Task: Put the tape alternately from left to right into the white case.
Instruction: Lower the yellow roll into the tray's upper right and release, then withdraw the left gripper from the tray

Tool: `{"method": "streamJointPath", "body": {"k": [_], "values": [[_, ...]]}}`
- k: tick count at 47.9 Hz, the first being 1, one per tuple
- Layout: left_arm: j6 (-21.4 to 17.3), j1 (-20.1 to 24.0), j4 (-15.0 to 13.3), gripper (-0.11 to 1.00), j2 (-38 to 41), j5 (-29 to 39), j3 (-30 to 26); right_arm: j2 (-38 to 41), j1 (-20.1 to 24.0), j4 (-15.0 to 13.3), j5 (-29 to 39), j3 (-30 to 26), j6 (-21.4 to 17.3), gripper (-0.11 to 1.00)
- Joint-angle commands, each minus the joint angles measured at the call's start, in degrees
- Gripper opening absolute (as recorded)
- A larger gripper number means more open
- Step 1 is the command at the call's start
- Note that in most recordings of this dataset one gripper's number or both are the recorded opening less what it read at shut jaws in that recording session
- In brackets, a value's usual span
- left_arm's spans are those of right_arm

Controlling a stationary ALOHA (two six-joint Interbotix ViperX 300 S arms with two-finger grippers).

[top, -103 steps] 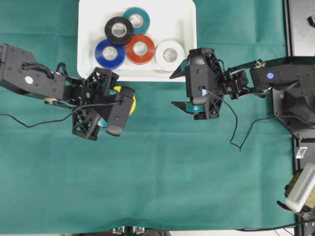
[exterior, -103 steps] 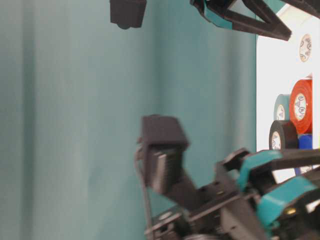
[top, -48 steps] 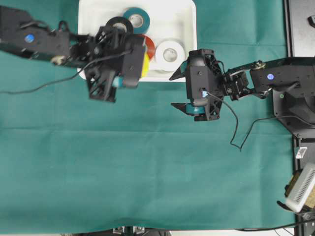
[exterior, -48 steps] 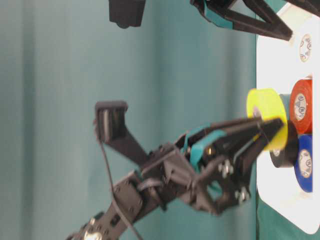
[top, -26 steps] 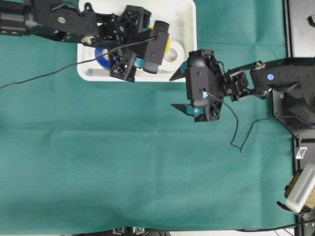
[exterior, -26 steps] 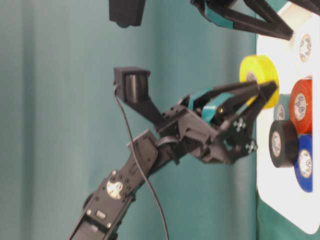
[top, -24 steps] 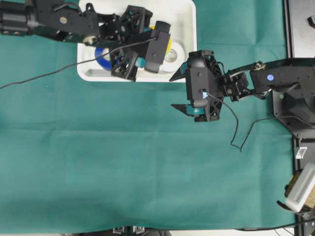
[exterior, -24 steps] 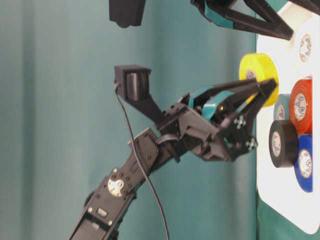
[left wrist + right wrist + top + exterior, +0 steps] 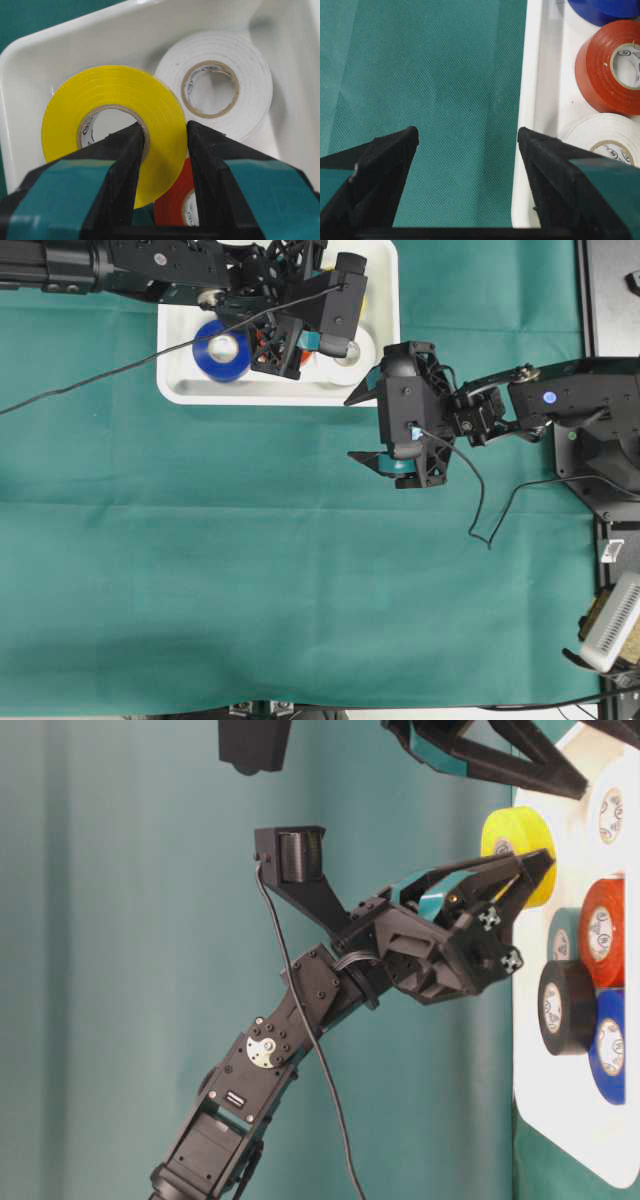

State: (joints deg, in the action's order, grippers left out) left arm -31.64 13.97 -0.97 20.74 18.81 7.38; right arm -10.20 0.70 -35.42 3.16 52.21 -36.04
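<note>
My left gripper [image 9: 162,145], clamped on the yellow roll [image 9: 112,125], has swung from the cloth [image 9: 300,570] to above the case [image 9: 180,390], beside the white roll [image 9: 220,90]; release is next. Right gripper [image 9: 467,145] gapes empty.

The light is bright and even, and it seems to come from above. On the green cloth [image 9: 300,590] the shadows are soft and weak. The white case [image 9: 560,1100] is overexposed in the table-level view, so its rim almost disappears in glare. In the left wrist view the yellow tape [image 9: 165,120] is sharp, but the fingers [image 9: 120,165] near the bottom edge are a little blurred. In the right wrist view the cloth weave is clear.
</note>
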Motion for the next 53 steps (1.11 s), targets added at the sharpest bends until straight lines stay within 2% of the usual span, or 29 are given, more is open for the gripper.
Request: {"method": "streamJointPath", "body": {"k": [1, 10, 14, 18, 22, 25, 27, 33, 53], "values": [[0.35, 0.35, -0.26, -0.03, -1.32, -0.62, -2.11, -1.14, 0.18, 0.09, -0.53, -0.44, -0.09, 0.84], [0.53, 0.35, -0.26, -0.02, -1.32, -0.62, -2.11, -1.14, 0.18, 0.09, -0.53, -0.44, -0.09, 0.84], [1.14, 0.35, -0.26, 0.04, -1.23, -0.7, -2.11, -1.14, 0.18, 0.09, -0.53, -0.44, -0.09, 0.84], [1.67, 0.35, -0.26, 0.19, -1.23, -0.62, -2.02, -1.14, 0.18, 0.0, -0.53, -0.44, -0.09, 0.84], [1.85, 0.35, -0.26, 0.41, -1.41, -0.53, -1.93, -1.14, 0.18, 0.09, -0.53, -0.44, -0.09, 0.84], [1.85, 0.35, -0.26, 0.62, -1.58, -0.53, -1.76, -1.14, 0.18, 0.09, -0.53, -0.44, -0.09, 0.84], [1.85, 0.35, -0.18, 0.7, -1.67, -0.44, -1.67, -1.14, 0.18, 0.09, -0.53, -0.44, -0.09, 0.84], [1.85, 0.18, -0.26, 0.63, -2.2, -0.44, -1.23, -1.14, 0.18, 0.09, -0.62, -0.44, -0.09, 0.84], [1.93, -2.64, -0.26, 0.62, -7.38, -0.62, 4.66, -1.14, 0.18, 0.09, -0.53, -0.35, -0.09, 0.84]]}}
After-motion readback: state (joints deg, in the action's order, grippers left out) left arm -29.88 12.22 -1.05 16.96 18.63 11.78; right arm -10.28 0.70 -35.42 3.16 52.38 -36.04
